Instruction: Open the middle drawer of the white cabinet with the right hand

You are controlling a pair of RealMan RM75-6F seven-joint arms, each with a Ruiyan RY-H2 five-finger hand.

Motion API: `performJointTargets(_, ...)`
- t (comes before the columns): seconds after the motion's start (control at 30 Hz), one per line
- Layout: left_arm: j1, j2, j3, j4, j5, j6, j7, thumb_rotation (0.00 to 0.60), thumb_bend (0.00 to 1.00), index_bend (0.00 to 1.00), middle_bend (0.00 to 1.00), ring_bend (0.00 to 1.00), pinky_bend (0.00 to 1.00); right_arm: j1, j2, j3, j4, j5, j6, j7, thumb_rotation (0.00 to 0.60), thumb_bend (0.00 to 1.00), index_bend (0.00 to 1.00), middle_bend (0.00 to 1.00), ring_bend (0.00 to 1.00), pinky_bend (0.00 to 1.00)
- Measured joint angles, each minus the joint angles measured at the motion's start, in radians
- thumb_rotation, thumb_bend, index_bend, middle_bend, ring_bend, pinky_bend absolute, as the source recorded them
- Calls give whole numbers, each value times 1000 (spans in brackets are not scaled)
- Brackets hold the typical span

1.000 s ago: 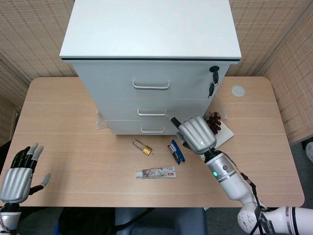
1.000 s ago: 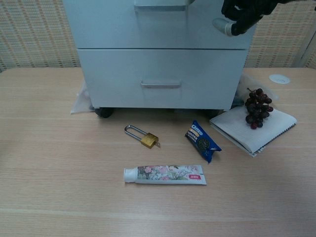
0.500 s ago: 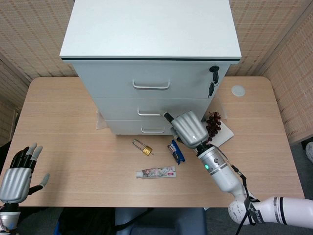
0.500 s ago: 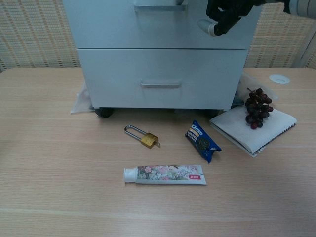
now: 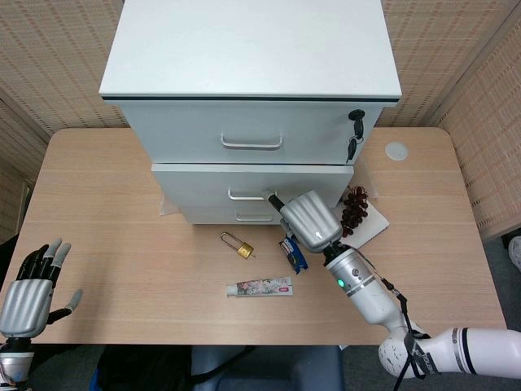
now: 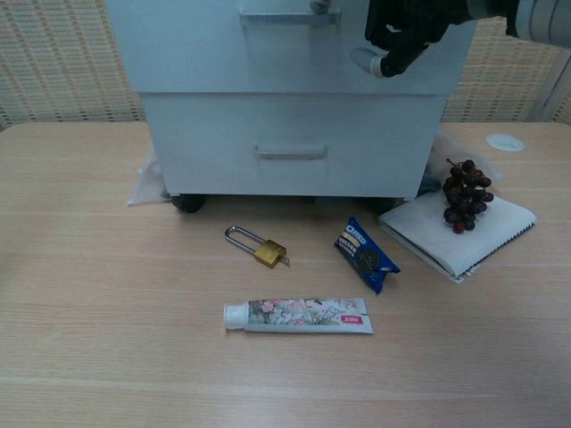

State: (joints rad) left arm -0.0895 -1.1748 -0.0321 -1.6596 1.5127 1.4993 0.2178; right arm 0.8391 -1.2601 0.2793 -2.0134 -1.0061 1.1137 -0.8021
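Note:
The white cabinet (image 5: 252,49) stands at the back of the table with three drawers. Its middle drawer (image 5: 195,177) sticks out a little past the top and bottom drawer fronts. My right hand (image 5: 311,220) is at the right end of that drawer's handle (image 5: 244,195), with a fingertip hooked on the bar. In the chest view the right hand (image 6: 401,31) shows dark at the top edge, beside the handle (image 6: 285,16). My left hand (image 5: 32,289) hovers open at the table's near left corner, holding nothing.
On the table in front of the cabinet lie a brass padlock (image 5: 238,244), a blue biscuit pack (image 5: 295,252) and a toothpaste tube (image 5: 260,287). Grapes (image 5: 356,208) rest on a notebook (image 5: 376,226) to the right. Keys (image 5: 354,134) hang from the top drawer's lock.
My right hand moved left to the middle drawer's handle, hooked it and drew back. The middle drawer has slid out a little. The left hand stayed put.

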Motion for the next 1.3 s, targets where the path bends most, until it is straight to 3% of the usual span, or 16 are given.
performJointTargets(0.63,3,-3,1,10,3,6,-10,600,312,17,0,0,93,-16,46,-97,-152,-79,80,-93,600,464,216,888,938,974)
performJointTargets(1.3,11,-4,4,18,8,17,-21,600,312,17,0,0,93,-44,69,-165,-263,-166,121,-166,600,463,216,891,938,974)
